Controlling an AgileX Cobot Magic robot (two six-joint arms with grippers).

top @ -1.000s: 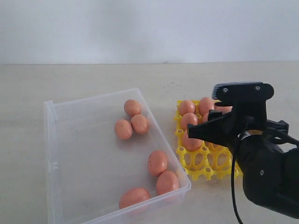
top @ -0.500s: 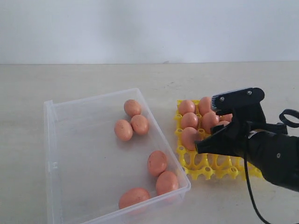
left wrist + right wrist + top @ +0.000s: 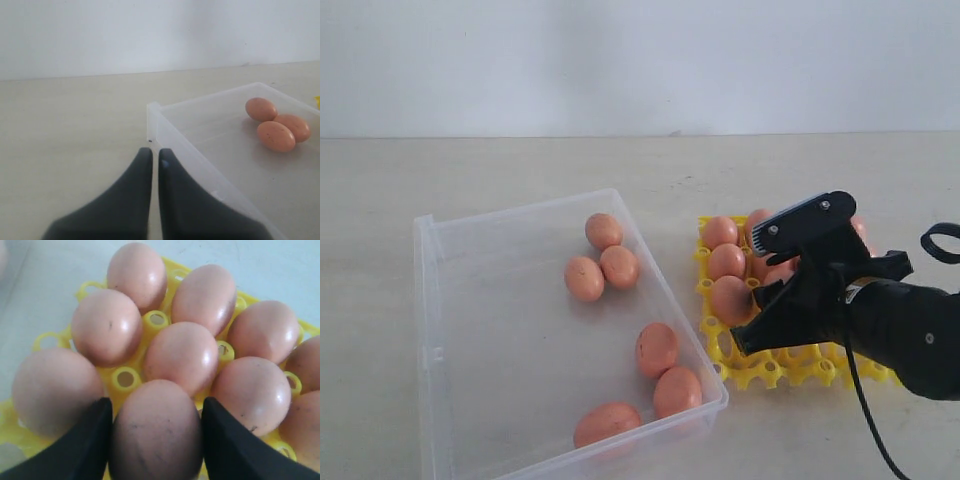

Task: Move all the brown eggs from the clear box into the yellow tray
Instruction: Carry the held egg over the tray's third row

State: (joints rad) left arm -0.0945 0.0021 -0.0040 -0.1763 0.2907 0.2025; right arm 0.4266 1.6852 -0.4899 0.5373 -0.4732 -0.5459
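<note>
While the right hand (image 3: 155,405) is clamped on a brown egg (image 3: 152,440) low over the yellow tray (image 3: 745,375), among seated eggs (image 3: 185,357) filling its cups, the left hand (image 3: 154,160) hangs with fingers together just off a corner of the clear box (image 3: 498,340), where six eggs (image 3: 619,266) lie inside, along its right side.

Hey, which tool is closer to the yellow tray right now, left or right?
Right. The right tool is directly over the yellow tray, gripping a brown egg. The left tool is outside the clear box, on the side away from the tray.
</note>
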